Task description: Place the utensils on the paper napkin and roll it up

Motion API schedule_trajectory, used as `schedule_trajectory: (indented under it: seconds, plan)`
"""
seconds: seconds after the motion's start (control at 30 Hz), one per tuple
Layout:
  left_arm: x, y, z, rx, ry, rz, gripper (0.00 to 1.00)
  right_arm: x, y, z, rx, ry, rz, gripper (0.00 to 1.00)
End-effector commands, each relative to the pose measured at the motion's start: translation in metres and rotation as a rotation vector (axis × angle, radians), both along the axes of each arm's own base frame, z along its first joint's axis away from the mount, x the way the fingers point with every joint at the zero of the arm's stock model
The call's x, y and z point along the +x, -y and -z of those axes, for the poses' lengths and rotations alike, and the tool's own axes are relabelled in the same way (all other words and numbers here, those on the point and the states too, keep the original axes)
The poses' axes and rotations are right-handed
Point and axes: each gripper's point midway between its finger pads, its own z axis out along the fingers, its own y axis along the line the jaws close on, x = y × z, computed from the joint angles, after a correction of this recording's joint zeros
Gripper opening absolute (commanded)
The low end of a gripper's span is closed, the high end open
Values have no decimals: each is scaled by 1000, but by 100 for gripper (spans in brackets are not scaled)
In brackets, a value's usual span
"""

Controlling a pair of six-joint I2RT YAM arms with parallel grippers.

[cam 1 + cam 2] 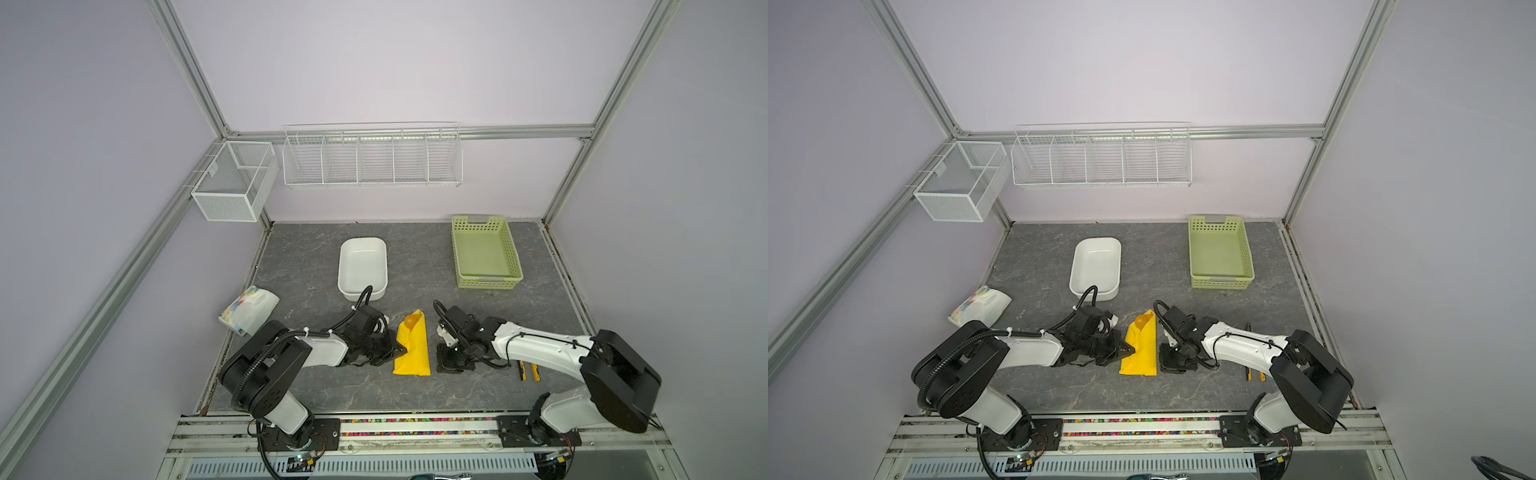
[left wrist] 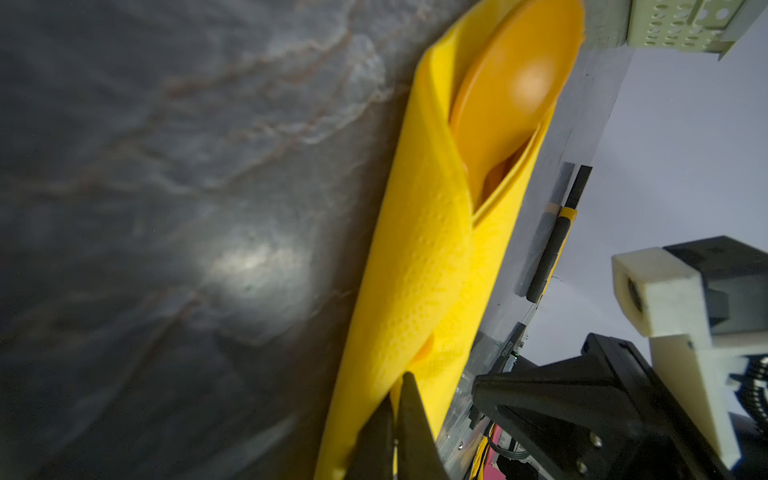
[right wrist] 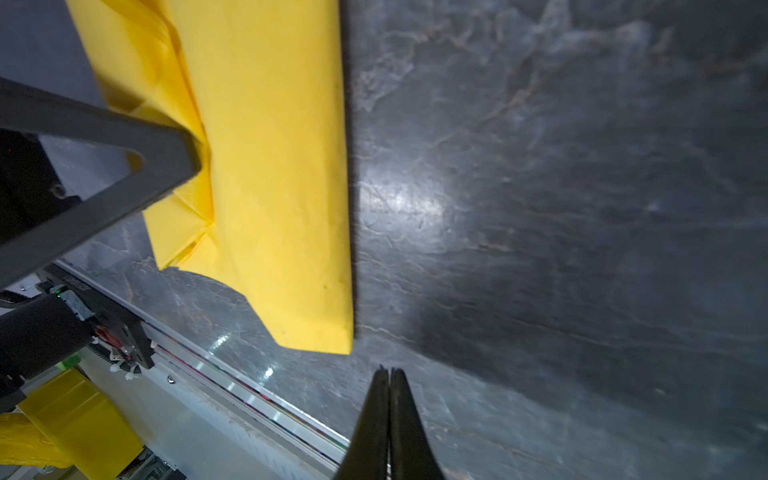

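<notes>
Your left gripper jaws pinch the edge of the rolled paper napkin, spoon peeking out; your right gripper jaws are closed, empty, just beside it.

Twin overhead views; wrist cameras close on napkin

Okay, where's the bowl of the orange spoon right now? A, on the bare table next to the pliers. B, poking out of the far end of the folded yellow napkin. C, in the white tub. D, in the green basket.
B: in both top views the spoon shows its orange bowl at the open far end of the paper napkin, which is wrapped around it; the left wrist view shows the same.
</notes>
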Motion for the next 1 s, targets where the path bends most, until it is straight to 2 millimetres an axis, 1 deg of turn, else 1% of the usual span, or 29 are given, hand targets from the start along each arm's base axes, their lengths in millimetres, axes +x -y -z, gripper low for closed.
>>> schedule_trajectory:
  seconds: [0.0,0.23,0.37,0.67,0.77,0.87,0.97]
  plan:
    - [-7,-16,21,89,-49,-56,0,-4,-10,-5,54,-2,-1,7]
    - [-8,-15,21,89,-47,-53,0,-6,-27,-1,82,-6,-26,7]
    - [-8,-15,20,87,-47,-50,0,-7,-30,3,61,-5,-35,7]
    - [-7,-12,17,75,-39,-42,0,-5,-23,19,-7,-10,-33,7]
    - [-7,-10,13,63,-32,-30,0,-6,-20,23,-26,-12,-36,7]
    - [-6,-8,7,56,-21,-14,0,-6,-18,25,-33,-13,-34,7]
    - [-5,-4,-5,43,3,12,0,-7,-17,26,-40,-14,-35,7]
